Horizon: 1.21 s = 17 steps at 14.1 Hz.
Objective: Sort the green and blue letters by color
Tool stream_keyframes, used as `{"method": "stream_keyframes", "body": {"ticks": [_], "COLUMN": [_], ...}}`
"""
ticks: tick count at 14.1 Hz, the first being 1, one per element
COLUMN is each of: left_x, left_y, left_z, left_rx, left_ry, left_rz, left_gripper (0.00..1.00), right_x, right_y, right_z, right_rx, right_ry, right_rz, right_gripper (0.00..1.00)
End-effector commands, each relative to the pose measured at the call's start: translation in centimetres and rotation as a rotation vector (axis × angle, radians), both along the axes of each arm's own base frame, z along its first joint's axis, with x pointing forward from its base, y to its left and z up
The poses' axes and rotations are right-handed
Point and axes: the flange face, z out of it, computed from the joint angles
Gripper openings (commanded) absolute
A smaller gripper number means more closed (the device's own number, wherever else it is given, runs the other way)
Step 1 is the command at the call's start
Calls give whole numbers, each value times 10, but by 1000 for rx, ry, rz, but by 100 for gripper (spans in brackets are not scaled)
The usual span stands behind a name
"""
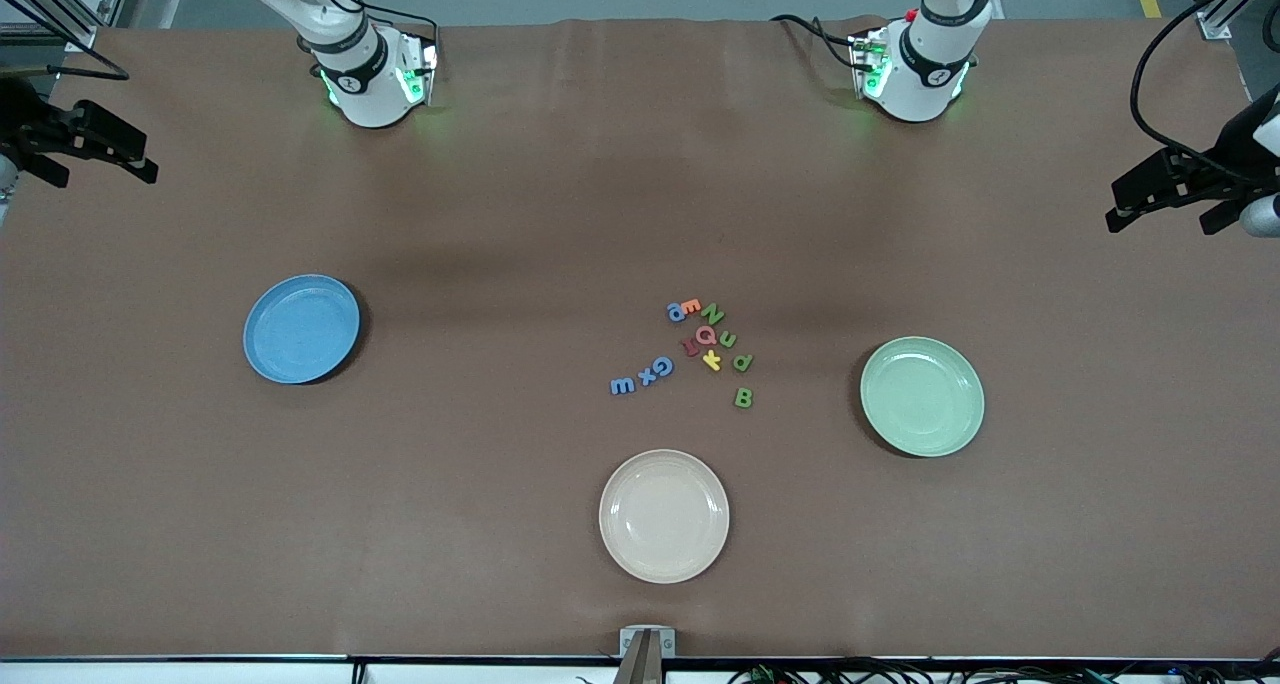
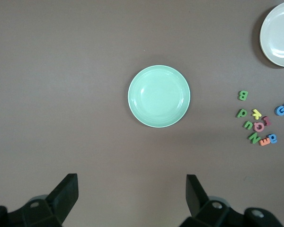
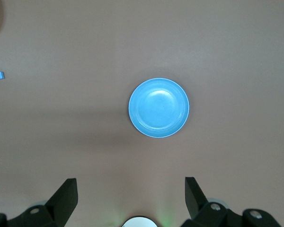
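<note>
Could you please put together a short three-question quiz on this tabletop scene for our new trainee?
1. True or false: the round blue plate already holds a letter.
2. Which plate lies nearest the front camera: A) the blue plate, B) the round pale green plate, C) the round cream plate?
3. Fill in: the small green foam letter B lies on the brown table, between the cream plate and the ____ plate.

Key
1. False; all three plates are bare.
2. C.
3. Pale green.
</note>
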Motion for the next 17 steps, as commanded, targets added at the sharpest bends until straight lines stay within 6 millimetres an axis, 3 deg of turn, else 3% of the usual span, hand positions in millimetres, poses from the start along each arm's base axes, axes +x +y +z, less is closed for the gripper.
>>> {"method": "stream_keyframes", "body": {"ticks": [1,11,14,17], "left_x": [-2,-3,3,19], "left_y": [0,-10,-38,-85], "left_z": [4,-1,-22,-64], "left_rx": [-5,-7,-9,-82], "left_ry": [3,33,74,157], "left_rz": [3,47,14,33], "left_gripper": [100,100,100,100], "right_x": [-10,-11,-10,-11], "right_y": [-1,-1,-1,-1], "right_z": [3,2,3,2], "right_rx": [22,22,22,29], "right_ry": [-3,11,14,17], "right_rz": [8,7,7,6], "right_gripper": [100,100,100,100]}}
